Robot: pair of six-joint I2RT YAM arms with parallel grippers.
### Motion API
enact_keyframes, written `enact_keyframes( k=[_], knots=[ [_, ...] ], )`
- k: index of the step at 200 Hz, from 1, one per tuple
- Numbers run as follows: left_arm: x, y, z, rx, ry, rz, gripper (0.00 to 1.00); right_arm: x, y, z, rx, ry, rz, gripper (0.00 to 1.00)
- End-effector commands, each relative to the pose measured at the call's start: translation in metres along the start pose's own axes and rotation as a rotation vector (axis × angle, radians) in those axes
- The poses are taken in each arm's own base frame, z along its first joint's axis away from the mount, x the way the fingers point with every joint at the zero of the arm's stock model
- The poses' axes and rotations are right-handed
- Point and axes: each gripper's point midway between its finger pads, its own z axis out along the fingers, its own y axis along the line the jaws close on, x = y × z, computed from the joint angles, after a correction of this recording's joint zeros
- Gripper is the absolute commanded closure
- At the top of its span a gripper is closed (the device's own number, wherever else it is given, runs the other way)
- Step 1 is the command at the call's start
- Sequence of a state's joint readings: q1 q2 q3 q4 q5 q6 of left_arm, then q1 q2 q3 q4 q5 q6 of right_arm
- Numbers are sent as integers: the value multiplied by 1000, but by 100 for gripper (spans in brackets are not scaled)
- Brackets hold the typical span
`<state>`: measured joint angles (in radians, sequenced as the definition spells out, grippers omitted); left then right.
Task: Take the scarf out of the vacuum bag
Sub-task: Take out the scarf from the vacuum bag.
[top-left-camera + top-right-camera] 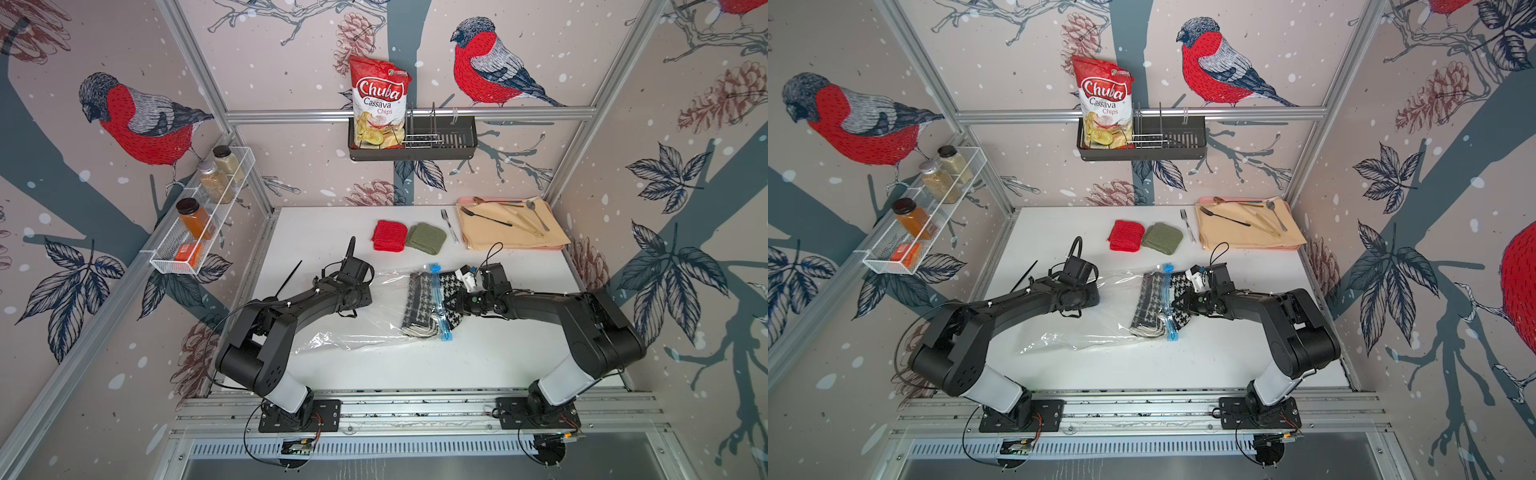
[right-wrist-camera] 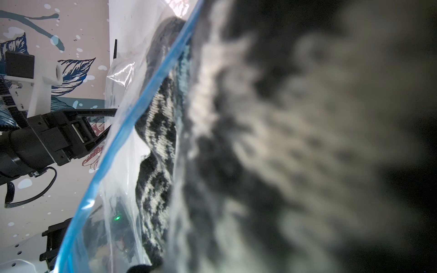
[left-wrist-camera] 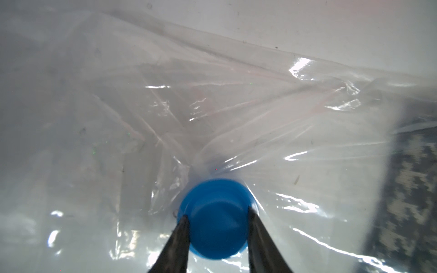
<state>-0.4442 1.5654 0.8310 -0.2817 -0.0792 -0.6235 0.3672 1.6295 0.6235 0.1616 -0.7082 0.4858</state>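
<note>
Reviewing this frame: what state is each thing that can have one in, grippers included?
vacuum bag: unsealed, scarf passing through its zip strip.
scarf: partly out, straddling the zip strip.
left gripper: shut on the valve cap.
right gripper: shut on the scarf's outside end.
chips bag: upright in the wall basket.

scarf [image 2: 295, 141] up close, a blur
</note>
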Motion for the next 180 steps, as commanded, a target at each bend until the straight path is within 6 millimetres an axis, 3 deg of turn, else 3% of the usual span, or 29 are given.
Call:
enact_keyframes(
  k=[1,89,180],
  knots=[
    [-5,15,-4,-82,-25,-6,90,2,10,0,-36,6,-8,100],
    [-11,16,-9,-99,-38,2,90,18,12,4,-54,33,-2,100],
    [-11,18,-9,-110,-39,-3,90,19,5,2,-22,29,7,100]
  ],
)
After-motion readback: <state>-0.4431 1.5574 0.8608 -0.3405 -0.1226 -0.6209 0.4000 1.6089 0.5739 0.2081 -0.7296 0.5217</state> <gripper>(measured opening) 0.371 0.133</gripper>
